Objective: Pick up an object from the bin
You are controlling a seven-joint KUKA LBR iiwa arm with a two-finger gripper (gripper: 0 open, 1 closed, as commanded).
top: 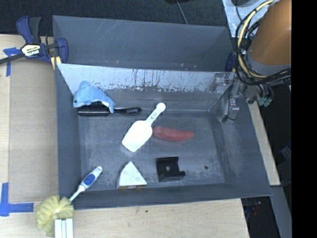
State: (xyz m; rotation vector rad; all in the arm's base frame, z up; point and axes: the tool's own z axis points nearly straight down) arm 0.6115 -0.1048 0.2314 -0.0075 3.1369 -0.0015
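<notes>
The gripper [229,107] hangs at the far right corner of the bin [148,48], close to the right wall and over bare floor. Whether it is wide or narrow cannot be told, and nothing shows in it. Judging by this, the pick has not begun: this is the stage of choosing and approaching.

Nearest to it, a little to the view's left and somewhat lower, lies a plump red object [172,134]. It would be the likeliest target, though nothing shows the gripper reaching for it. The next move would call for travel inward over the red object, then a descent with the jaws across its narrow width.

Just beyond the red object, the white scoop [142,131] nearly touches its end and could get nudged. Lower in the view and apart from both sits a black block [169,168], then a white wedge [132,175] and a scrubbing brush. On the left, a blue toy dolphin lies on a black brush [95,104] by the back wall. The others are spread out, none stacked.
</notes>
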